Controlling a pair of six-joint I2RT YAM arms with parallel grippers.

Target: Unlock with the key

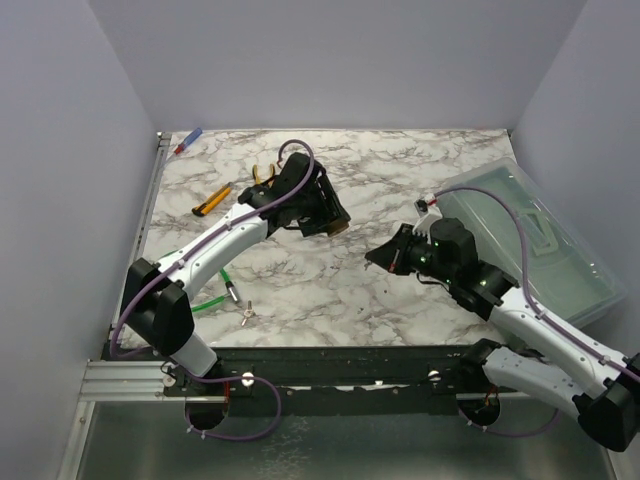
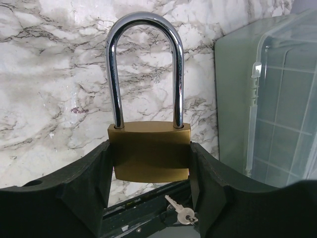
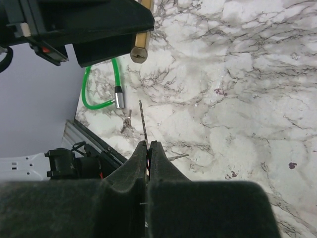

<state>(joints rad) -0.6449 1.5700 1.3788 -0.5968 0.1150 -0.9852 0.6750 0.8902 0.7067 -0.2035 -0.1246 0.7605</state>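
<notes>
While the padlock (image 2: 148,148) is held clear of the worktop (image 2: 49,74) by its brass body, the shackle is seen closed w/ both legs seated, so nothing is judged unlocked yet. The body is clamped side-to-side by the left pincer (image 2: 151,166), set partly open around it. In the right wrist view the lock's underside w/ the keyway (image 3: 139,52) is turned toward the right arm. A thin metal blade, taken to be the key (image 3: 142,121) seen edge-on, is pinched in the right pincer (image 3: 148,148), whose jaws are closed fully on it. Tip and keyway are apart and slightly off-line. For insertion, the blade should be lined up w/ the slot first (axis & roll both), then advanced slowly. Force should be avoided if it catches, since so thin a grip could let the key pivot. Further out, spare keys (image 3: 127,120), a green cable (image 3: 94,101) and a clear bin (image 2: 277,99) are seen on the worktop.
</notes>
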